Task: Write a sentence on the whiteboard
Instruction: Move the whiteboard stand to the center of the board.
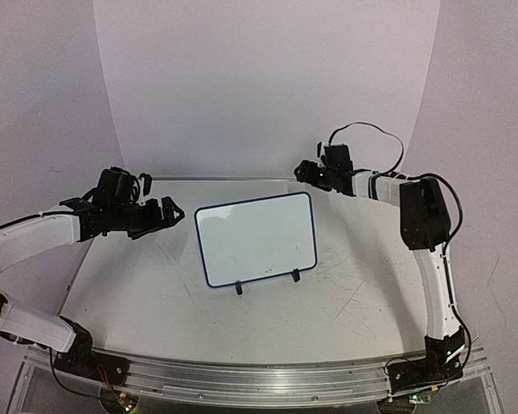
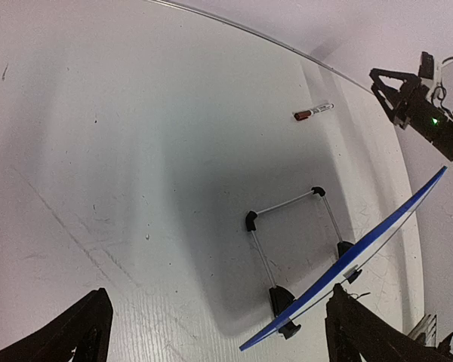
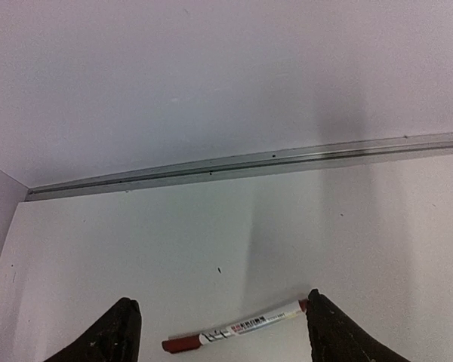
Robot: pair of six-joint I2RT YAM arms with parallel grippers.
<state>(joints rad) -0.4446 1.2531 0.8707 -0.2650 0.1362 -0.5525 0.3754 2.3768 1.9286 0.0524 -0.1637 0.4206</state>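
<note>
1. Where the top view looks straight onto the whiteboard [image 1: 255, 237], its face reads plain white inside a dark blue rim. It stands mid-table on two black feet, between the two arms.
2. The left wrist view takes the same board from behind. Only the blue edge shows there, tilted, with a wire stand [image 2: 287, 234] propping it. The stand's back legs do not show from above.
3. The marker [image 3: 238, 328] has a white barrel and a red-brown cap. It shows in both wrist views but not in the top view. It lies flat on the table [image 1: 138, 293] behind the board, near the metal rail [image 3: 249, 162] at the far edge.
4. Right gripper [image 3: 223, 309]: jaws set fairly wide, hovering over the marker, which lies across the gap between the fingertips. One end sits close to a finger; I cannot tell whether they touch. No grip seen.
5. Left gripper [image 1: 171, 213]: jaws at full spread with nothing between them, just left of the board and above the table.
</note>
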